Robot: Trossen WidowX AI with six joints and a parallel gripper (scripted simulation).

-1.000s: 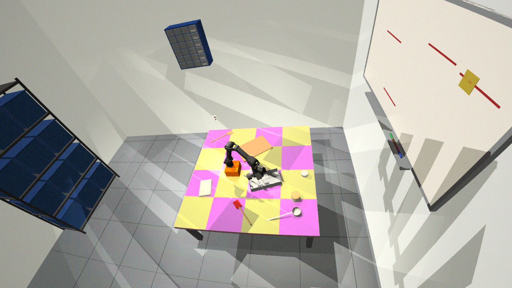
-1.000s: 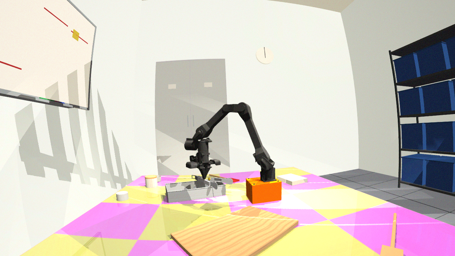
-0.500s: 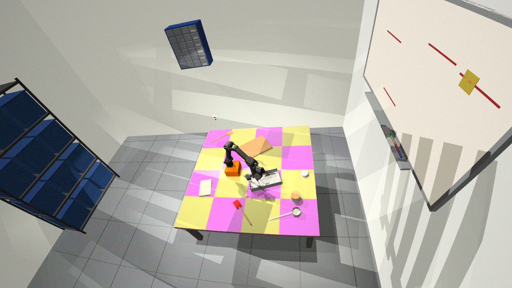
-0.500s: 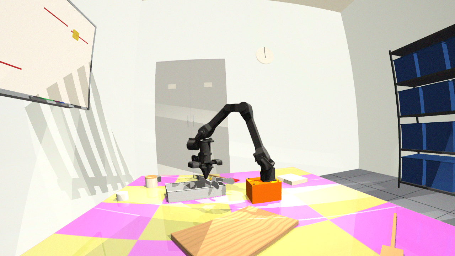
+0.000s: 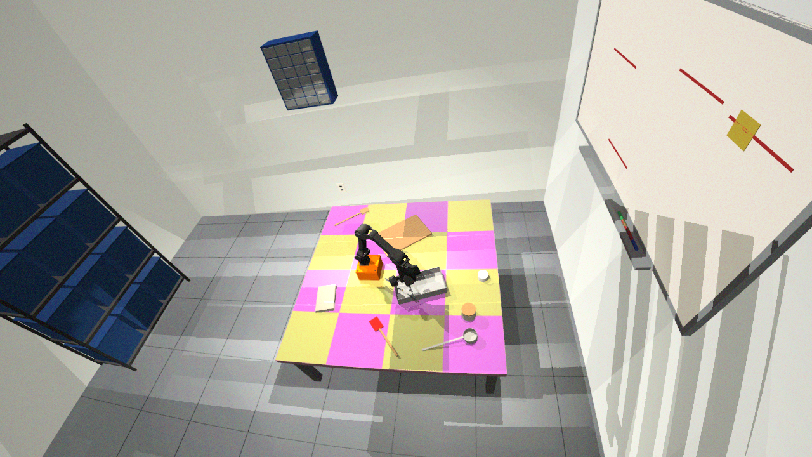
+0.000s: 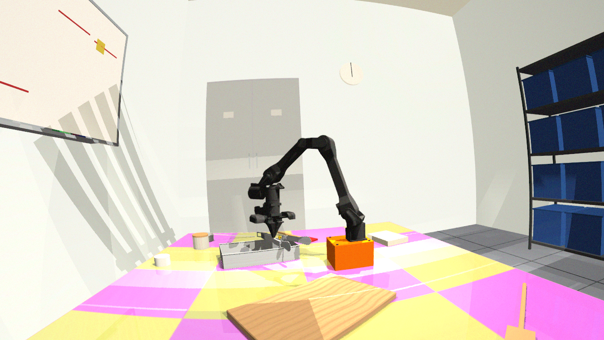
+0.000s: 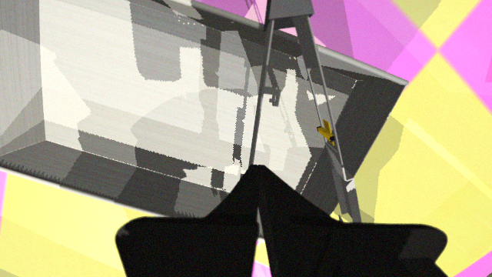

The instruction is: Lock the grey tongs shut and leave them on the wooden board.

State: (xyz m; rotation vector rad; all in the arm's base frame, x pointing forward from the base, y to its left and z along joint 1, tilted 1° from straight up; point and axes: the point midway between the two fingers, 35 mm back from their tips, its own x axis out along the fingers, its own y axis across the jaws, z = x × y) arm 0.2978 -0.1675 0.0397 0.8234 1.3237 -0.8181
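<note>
Exterior view gives me the checkered table (image 5: 306, 341) (image 6: 198, 291) (image 7: 442, 154) beneath the pincer (image 5: 406, 282) (image 6: 273, 236) (image 7: 258, 167), with the wooden board (image 5: 411, 230) (image 6: 312, 312) on the camera's side of it. The roasting tin (image 5: 422, 298) (image 6: 247, 259) (image 7: 19, 77) lies under the pincer; the grey tongs (image 5: 387, 280) (image 6: 303, 240) (image 7: 290, 9) spread open across it, right by my fingertips. I have the pincer clenched, gripping nothing; whether it touches them I can't tell. Smallest, a yellow piece (image 7: 327, 132) sits on one tong arm beside the pincer.

Brushed grey metal on the roasting tin (image 5: 430, 295) (image 6: 247, 259) (image 7: 115, 127); smooth, striped-grain wood on the board (image 5: 417, 227) (image 6: 333, 300); matt black on the claw (image 6: 273, 236) (image 7: 261, 169); smooth, glossy sheen on the tabletop (image 5: 363, 352) (image 6: 147, 295).
</note>
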